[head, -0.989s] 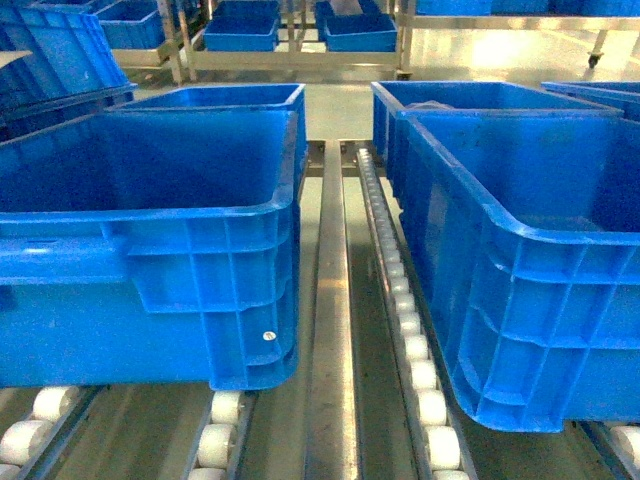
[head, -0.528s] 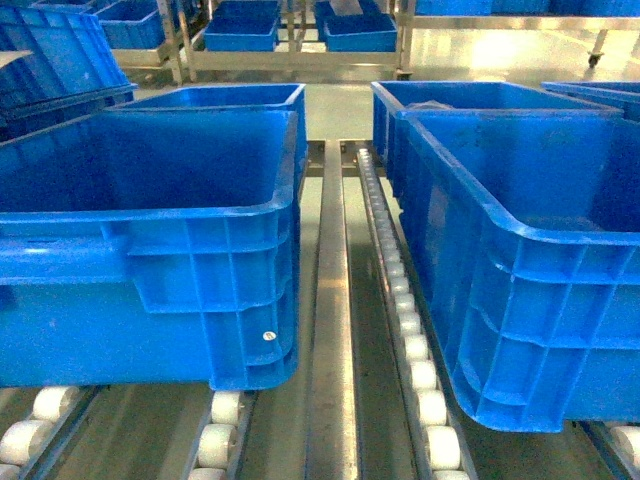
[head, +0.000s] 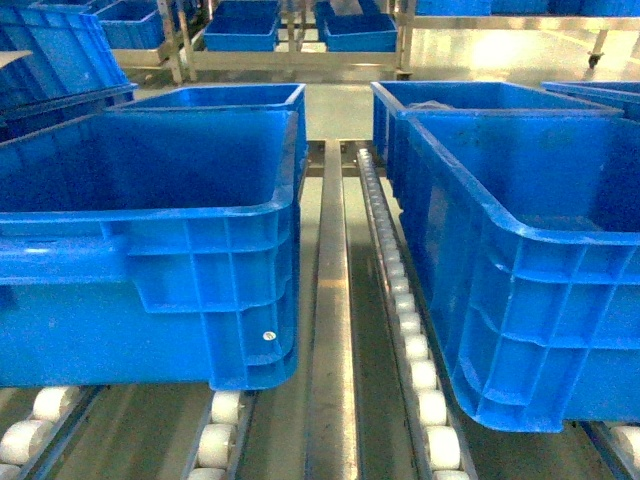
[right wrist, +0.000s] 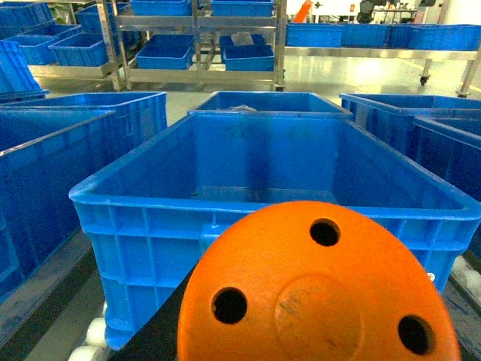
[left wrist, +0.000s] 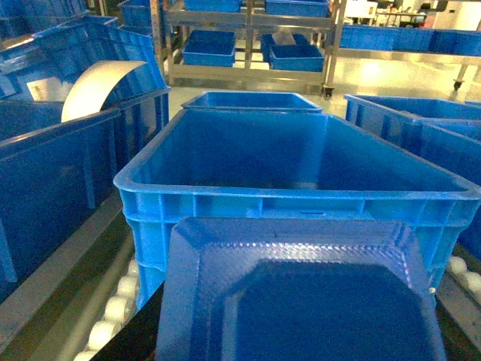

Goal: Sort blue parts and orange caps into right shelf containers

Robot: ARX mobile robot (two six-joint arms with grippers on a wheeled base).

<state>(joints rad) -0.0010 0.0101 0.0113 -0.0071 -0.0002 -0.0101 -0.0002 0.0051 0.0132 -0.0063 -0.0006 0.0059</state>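
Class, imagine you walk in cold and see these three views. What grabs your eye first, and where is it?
The orange cap, round with three holes, fills the bottom of the right wrist view, close to the lens, in front of a deep blue crate. In the left wrist view a textured blue part does likewise before another crate. In the head view both crates sit on white roller tracks.
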